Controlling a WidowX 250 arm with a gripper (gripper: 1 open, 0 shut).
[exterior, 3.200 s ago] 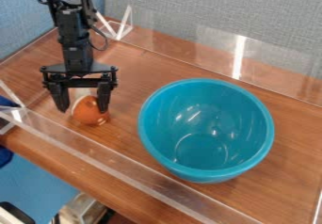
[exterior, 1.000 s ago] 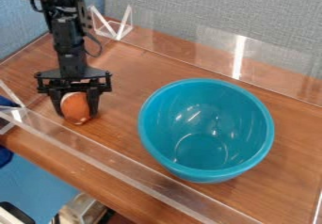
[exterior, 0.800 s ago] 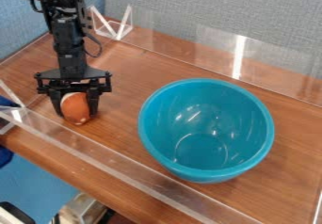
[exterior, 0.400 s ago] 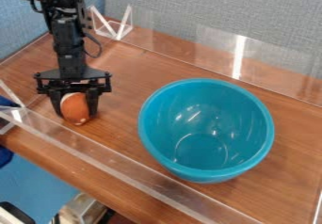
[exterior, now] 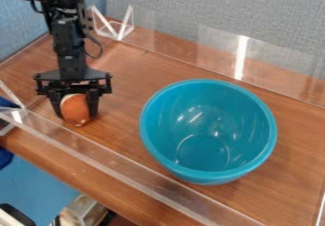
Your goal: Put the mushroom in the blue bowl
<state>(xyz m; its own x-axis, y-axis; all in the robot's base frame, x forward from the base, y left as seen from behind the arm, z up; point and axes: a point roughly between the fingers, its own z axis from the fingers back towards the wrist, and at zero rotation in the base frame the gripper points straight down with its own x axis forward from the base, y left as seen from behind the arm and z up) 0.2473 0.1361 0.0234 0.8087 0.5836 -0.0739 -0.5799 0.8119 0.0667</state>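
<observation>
1. At left on the table (exterior: 152, 64), the gripper (exterior: 75, 111) points down, clamped on the mushroom (exterior: 76, 107).
2. Mushroom sits low at the tabletop, well apart from the bowl (exterior: 208, 130) to its right.

**Gripper clamped on the mushroom, bowl waiting to the right**

A black robot arm (exterior: 66, 26) comes down from the upper left, its gripper (exterior: 75, 107) pointing straight down at the brown wooden worktop (exterior: 152, 64). The two black fingers (exterior: 101, 91) are closed against the sides of the small toy mushroom with a glossy orange-brown cap (exterior: 76, 106), which sits low at the worktop surface. From the mushroom, the large round teal-blue glossy plastic bowl (exterior: 208, 132) lies at about four o'clock, well apart, upright and holding nothing. Clear acrylic walls (exterior: 241, 49) edge the worktop, and a blue-grey fabric panel (exterior: 241, 7) stands behind.
</observation>
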